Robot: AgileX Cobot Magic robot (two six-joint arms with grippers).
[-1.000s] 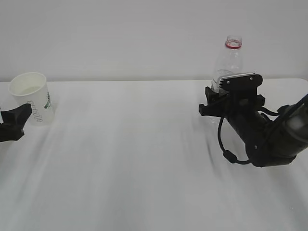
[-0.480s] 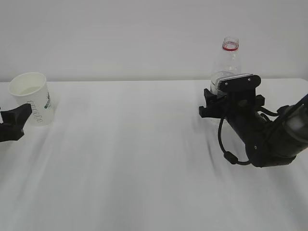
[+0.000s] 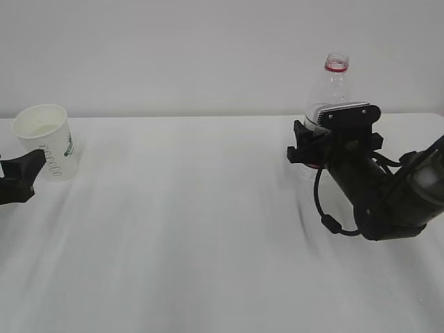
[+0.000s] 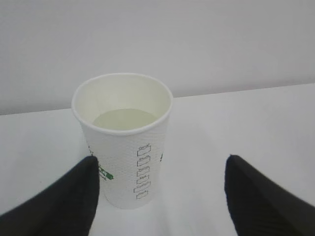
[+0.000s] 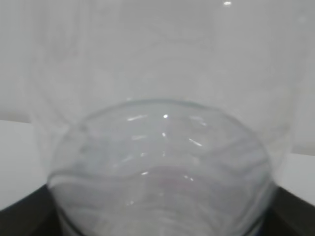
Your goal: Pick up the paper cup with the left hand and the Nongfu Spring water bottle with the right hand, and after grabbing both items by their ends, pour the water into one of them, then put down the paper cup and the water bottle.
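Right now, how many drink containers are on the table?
2. The paper cup stands at the far left, just ahead of the left gripper. The Nongfu Spring water bottle stands at the right, its lower half hidden behind the right gripper.

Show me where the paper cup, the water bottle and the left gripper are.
paper cup [image 4: 125, 162], left wrist view, on its side wall.
water bottle [image 3: 336, 64], exterior view, on its red neck ring.
left gripper [image 4: 162, 196], left wrist view, midway between its fingertips.

Paper cup [image 4: 123, 142] — between parted fingers [image 4: 69, 196]
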